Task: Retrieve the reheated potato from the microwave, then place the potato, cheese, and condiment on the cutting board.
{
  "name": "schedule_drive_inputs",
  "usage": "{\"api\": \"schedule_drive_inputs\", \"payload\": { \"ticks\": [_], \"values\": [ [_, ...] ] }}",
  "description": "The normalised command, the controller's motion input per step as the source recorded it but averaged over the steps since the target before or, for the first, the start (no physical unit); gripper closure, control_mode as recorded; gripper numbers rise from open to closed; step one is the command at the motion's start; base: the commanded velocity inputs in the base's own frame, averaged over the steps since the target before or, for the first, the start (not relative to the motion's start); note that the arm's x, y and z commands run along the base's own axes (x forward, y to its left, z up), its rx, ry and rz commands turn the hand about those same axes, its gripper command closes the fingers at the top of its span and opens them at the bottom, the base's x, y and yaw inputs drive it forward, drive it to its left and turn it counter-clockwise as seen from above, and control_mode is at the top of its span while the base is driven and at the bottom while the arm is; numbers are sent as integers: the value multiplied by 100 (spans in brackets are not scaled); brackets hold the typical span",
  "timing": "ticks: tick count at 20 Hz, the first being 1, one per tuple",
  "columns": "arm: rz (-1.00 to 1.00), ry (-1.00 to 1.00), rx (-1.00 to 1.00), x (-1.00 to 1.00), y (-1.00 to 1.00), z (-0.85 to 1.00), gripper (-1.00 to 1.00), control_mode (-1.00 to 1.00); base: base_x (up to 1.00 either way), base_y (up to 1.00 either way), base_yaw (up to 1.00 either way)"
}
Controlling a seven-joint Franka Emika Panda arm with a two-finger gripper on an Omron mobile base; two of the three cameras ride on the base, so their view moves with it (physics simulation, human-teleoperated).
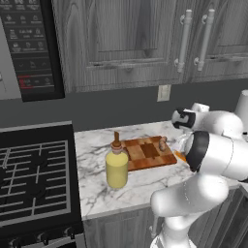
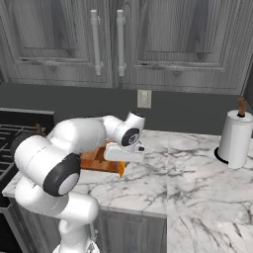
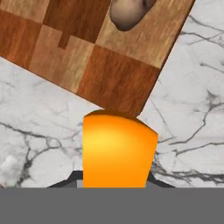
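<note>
Claw (image 3: 114, 186) clenched on the orange cheese (image 3: 117, 151), beside the cutting board (image 3: 78, 65).

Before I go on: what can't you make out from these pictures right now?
- Gripper fingers: hand view, covered by the cheese; grip contact unseen.
- Potato: hand view, cut off by the top edge.
- Cutting board: right base view, mostly behind the arm.
- Microwave: left base view, cut by the left edge; panel labels too small, door state unclear.
</note>
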Motion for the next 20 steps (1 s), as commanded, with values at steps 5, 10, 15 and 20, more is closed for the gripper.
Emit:
{"api": "schedule_drive_inputs", "payload": {
  "ticks": [5,10,15,20],
  "values": [
    [-1,-3,-8,-3,62,40,100,-100,0,0,0],
    [-8,-1,-10,8,66,34,100,-100,0,0,0],
    [-16,-3,-15,28,66,13,100,-100,0,0,0],
    [-18,0,-10,48,43,0,100,-100,0,0,0]
  ]
}}
